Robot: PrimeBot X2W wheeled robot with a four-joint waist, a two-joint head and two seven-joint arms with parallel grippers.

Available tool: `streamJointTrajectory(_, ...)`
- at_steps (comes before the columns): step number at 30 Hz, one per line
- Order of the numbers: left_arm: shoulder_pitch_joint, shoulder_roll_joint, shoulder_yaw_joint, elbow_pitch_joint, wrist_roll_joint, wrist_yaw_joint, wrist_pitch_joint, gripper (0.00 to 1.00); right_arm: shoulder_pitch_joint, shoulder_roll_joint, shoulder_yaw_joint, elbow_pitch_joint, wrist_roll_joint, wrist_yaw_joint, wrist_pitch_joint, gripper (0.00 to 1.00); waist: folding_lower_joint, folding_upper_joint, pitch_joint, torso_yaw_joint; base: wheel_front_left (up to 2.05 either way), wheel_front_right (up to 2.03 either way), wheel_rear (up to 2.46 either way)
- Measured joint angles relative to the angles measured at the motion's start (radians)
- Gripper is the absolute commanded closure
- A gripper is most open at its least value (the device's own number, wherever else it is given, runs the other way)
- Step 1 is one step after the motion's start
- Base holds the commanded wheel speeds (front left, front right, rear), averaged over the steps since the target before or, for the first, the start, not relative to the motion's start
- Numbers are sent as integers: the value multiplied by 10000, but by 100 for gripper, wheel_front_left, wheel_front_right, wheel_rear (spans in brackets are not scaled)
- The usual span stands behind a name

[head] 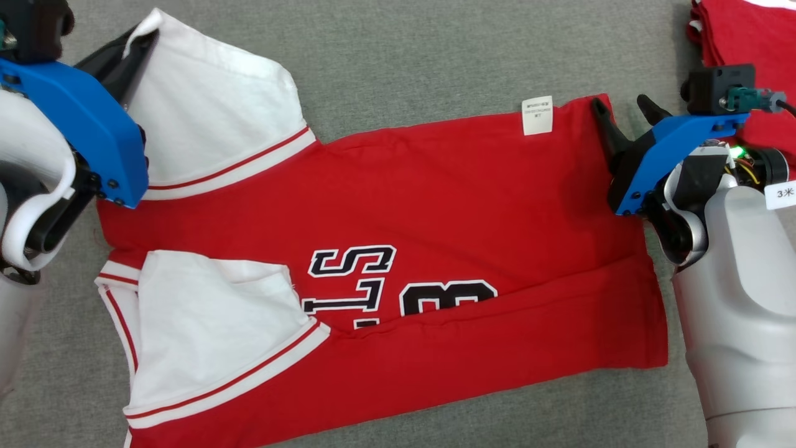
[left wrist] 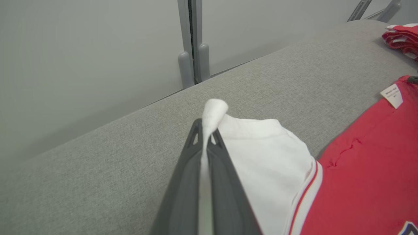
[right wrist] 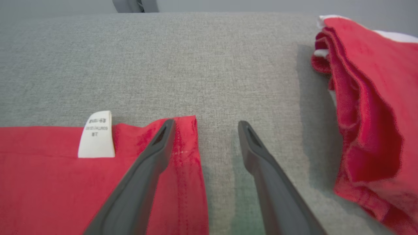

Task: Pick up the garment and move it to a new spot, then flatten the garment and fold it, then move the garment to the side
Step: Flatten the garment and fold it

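**Head view.** The garment [head: 435,186], a red jersey with white sleeves, lies flat across the middle of the grey bench [head: 404,56]. Its collar end points to 9 o'clock and its hem to 3 o'clock. The near long edge is folded up over part of the black-and-white lettering [head: 373,280]. My left hand [head: 140,43] is at 10 o'clock, clamped on the outer edge of the far sleeve [head: 211,106]. The near sleeve [head: 211,317] lies at 7 o'clock. My right hand [head: 622,104] is at 3 o'clock, fingers spread at the hem's far corner, near a white label [head: 537,115]. A pile of red cloth [head: 746,31] sits at 2 o'clock, apart from the garment.

**Left wrist view.** My two fingers [left wrist: 183,195] are pressed together on a pinch of white sleeve fabric, and a tuft pokes out past their tips. The rest of the sleeve spreads toward 4 o'clock into the red body. A grey wall panel [left wrist: 81,65] stands beyond the bench edge.

**Right wrist view.** My fingers stand wide apart with nothing gripped. The one at 7 o'clock [right wrist: 143,173] lies over the red hem corner. The one at 5 o'clock is over bare bench. I cannot tell whether either touches down. The label is at 9 o'clock and the pile at 3 o'clock.
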Motion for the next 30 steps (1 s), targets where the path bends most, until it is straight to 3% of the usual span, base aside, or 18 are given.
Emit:
streamJointTrajectory(6, 174, -215, -190, -244, -40, -13, -508, 100, -623, -15, -96, 1066, 278, 0, 33, 0, 0, 0, 146, 389, 0, 0, 0)
streamJointTrajectory(8, 208, -255, -238, -253, -40, -13, -598, 100, -788, -63, -71, 1333, 359, 0, 35, 60, 1, 0, 132, 449, 0, 0, 0)
streamJointTrajectory(10, 272, -282, -297, -251, -42, -13, -690, 100, -860, -140, -4, 1549, 353, 0, 17, 79, 0, 0, 65, 489, 0, 0, 0)
streamJointTrajectory(11, 327, -288, -318, -251, -48, -15, -750, 100, -875, -174, 31, 1641, 339, 0, -25, 99, 0, 0, 17, 503, 0, 0, 0)
streamJointTrajectory(22, 1135, -288, -378, -167, -194, -15, -1561, 100, -619, -449, 581, 1856, 343, 0, -1158, 100, 0, 0, -1124, 712, 0, 0, 0)
streamJointTrajectory(27, 2335, -370, -416, -596, -460, 59, -2069, 100, 450, -594, 729, 1645, 418, 0, -1962, 100, -3, 0, -2056, 902, 0, 0, 0)
streamJointTrajectory(30, 3416, -320, -418, -1057, -627, 320, -2334, 100, 1244, -585, 681, 1340, 570, 0, -2360, 100, -3, 0, -2546, 947, 0, 0, 0)
